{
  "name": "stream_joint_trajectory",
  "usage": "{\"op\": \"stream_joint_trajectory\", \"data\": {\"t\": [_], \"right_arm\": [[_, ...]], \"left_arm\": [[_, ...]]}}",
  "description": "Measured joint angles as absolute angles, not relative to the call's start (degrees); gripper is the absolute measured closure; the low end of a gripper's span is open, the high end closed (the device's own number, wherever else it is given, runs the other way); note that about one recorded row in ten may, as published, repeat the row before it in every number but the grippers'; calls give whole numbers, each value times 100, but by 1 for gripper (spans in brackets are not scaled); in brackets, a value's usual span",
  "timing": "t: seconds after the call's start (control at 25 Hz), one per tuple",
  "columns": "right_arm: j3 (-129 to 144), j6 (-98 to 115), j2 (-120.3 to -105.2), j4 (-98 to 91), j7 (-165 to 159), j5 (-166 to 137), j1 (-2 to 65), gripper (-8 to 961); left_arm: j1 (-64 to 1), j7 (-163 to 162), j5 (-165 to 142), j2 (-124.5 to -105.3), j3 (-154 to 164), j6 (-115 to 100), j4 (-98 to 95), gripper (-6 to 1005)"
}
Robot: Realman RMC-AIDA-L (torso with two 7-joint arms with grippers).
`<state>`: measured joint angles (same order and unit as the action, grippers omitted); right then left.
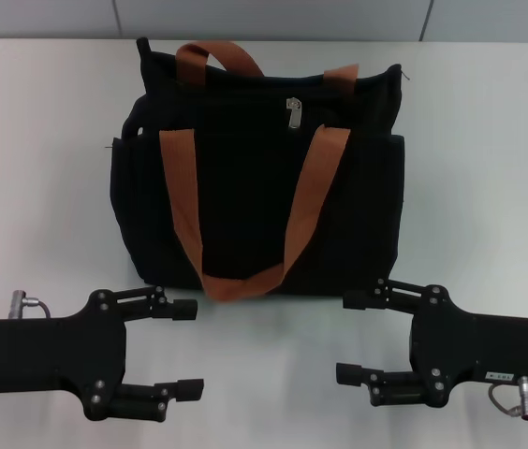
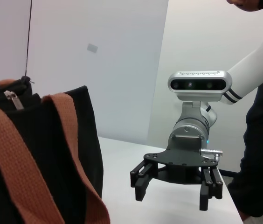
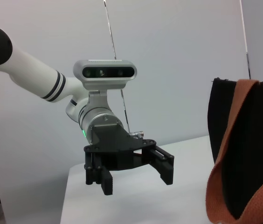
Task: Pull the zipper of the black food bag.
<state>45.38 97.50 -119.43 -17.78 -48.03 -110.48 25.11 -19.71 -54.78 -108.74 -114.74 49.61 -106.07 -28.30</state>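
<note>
Head view shows the zipper [image 1: 293,115], a small silver tab, on top of the black food bag [image 1: 255,178], far from both arms. Left gripper [image 1: 182,347] and right gripper [image 1: 359,337] sit wide open, holding nothing. Nothing has started; one must reach up and pinch the tab.

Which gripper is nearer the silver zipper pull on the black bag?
Right, narrowly. The right gripper and left gripper, both open, sit on the near side of the black fabric food bag, well short of the small silver zipper pull.
</note>
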Motion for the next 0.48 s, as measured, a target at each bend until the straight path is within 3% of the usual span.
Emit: {"op": "stream_joint_trajectory", "data": {"t": [0.48], "right_arm": [[4512,9746,-11944,-1775,-4792,-11039,2531,135]], "left_arm": [[-1949,-5480,-10871,-11451,4957,-10626,-2830,184]]}}
